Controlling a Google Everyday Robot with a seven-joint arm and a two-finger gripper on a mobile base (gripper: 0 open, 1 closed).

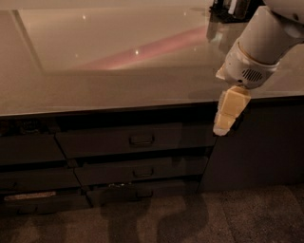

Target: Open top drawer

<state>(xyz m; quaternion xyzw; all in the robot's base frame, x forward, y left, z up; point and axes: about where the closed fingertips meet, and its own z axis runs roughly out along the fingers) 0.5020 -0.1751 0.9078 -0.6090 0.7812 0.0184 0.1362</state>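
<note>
The top drawer [137, 140] is a wide dark grey front just under the counter edge, with a small rectangular loop handle [141, 140] at its centre. It looks shut, flush with the fronts around it. My gripper [224, 127] hangs from the white arm at the right. Its cream fingers point down in front of the counter edge, at the drawer's right end, well right of the handle.
A glossy counter top [118, 61] spans the view. Two slimmer drawer fronts [142, 171] sit below the top drawer. More dark fronts [28, 149] lie at the left. A dark cabinet panel [256, 147] stands at the right. Dark objects [232, 9] sit at the counter's back right. Speckled floor [213, 213] lies below.
</note>
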